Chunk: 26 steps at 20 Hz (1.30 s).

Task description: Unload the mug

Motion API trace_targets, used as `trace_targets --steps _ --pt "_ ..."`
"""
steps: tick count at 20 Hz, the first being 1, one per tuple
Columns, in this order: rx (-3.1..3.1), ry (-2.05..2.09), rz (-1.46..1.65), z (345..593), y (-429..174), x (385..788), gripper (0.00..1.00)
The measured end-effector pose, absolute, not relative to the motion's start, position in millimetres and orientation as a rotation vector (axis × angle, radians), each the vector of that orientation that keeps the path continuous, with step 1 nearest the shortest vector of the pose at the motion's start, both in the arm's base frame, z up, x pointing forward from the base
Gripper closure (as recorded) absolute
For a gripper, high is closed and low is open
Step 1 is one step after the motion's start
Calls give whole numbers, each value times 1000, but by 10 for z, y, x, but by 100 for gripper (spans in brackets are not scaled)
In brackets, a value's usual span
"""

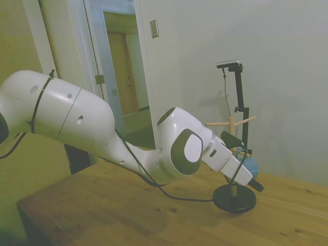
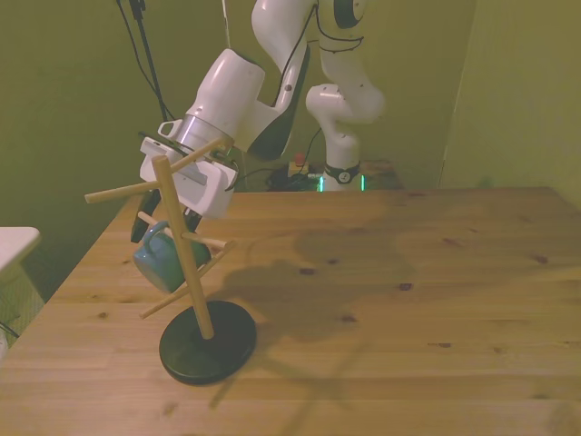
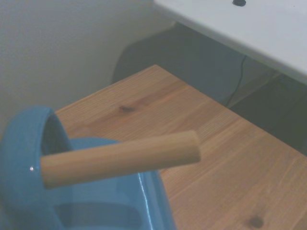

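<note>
The blue mug (image 2: pixel 160 264) hangs by its handle on a low peg of the wooden peg stand (image 2: pixel 184 247), at the front view's left. My gripper (image 2: pixel 168 223) reaches down over it, open, with a dark finger (image 2: pixel 142 227) on one side of the mug's top and the other finger (image 2: pixel 192 218) on the opposite side. In the side view the mug (image 1: pixel 250 166) shows just past the gripper (image 1: pixel 251 177), above the stand's black base (image 1: pixel 234 199). The wrist view shows the mug's handle (image 3: pixel 26 139) looped over a peg (image 3: pixel 120 156).
The stand has several bare pegs, the upper ones (image 2: pixel 118 190) jutting out close to my hand. A white object (image 2: pixel 14 243) sits off the table at the front view's left edge. The wooden table (image 2: pixel 408 300) stretches toward the front view's right.
</note>
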State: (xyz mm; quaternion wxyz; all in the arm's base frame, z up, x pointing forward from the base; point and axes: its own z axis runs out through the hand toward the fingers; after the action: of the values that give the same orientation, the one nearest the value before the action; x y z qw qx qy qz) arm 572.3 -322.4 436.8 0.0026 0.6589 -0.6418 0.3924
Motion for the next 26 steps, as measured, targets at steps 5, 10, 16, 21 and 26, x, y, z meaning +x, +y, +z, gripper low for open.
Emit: trace_targets --steps 5,10,16,21,26 --pt "2067 -2015 1230 4364 -3222 5725 100" --pt "2069 -2016 1230 4365 -3213 5731 100" --pt "2075 -2017 1231 4365 -3186 5747 100" --pt "2081 -2020 1231 4368 -3155 5765 100" --pt "2084 -2028 1229 4367 -3156 5763 100"
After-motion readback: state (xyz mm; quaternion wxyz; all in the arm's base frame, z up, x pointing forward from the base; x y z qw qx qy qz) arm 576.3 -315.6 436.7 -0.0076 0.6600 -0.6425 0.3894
